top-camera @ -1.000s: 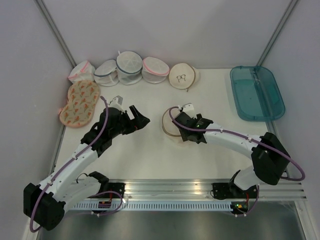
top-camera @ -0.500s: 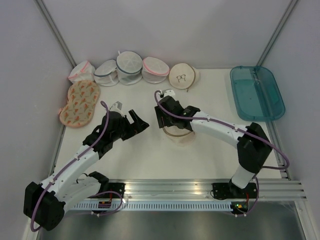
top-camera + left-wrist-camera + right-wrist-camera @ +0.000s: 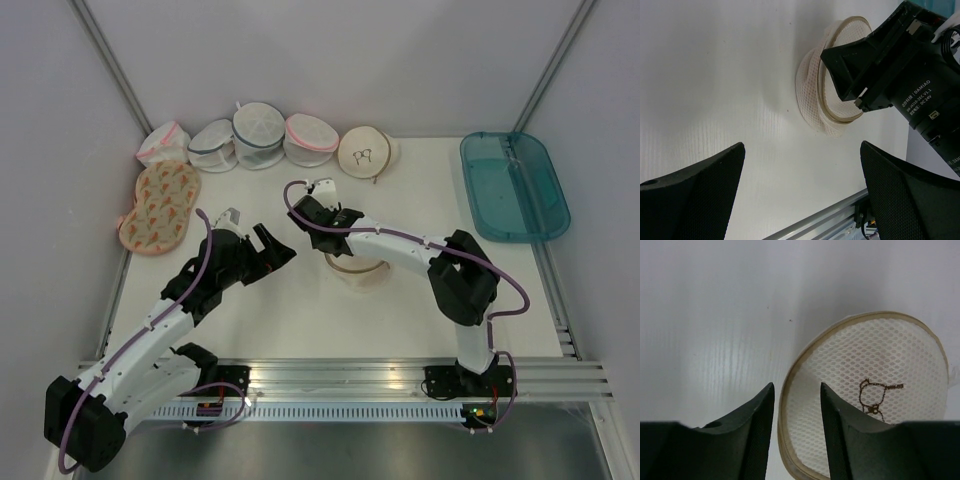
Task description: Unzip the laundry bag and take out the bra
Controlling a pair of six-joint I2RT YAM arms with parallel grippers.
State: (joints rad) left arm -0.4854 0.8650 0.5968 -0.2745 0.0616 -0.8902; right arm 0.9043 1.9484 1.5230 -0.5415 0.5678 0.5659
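Observation:
The laundry bag [image 3: 358, 268] lies mid-table, cream mesh with a tan zip rim. The left wrist view shows the bag [image 3: 812, 95] with its two halves a little offset. My right gripper [image 3: 303, 212] hangs over the bag's far-left edge. In the right wrist view, the bag [image 3: 860, 360] shows a dark drawn outline, and its rim passes under the gap of my right gripper [image 3: 796, 385], whose jaws stand apart. My left gripper [image 3: 278, 243] is wide open to the left of the bag, and in its own view the left gripper [image 3: 802, 150] has only bare table between its fingers. The bra is hidden.
A second cream bag with a bra outline [image 3: 365, 152] sits at the back. Several white mesh bags [image 3: 260, 135] line the back left, beside a flat orange-patterned bag [image 3: 160, 205]. A teal tray [image 3: 513, 185] is at the far right. A metal rail [image 3: 350, 375] runs along the near edge.
My right gripper swept left across the bag, from its right side to its far-left edge, and its jaws narrowed. The left gripper stayed open and almost still.

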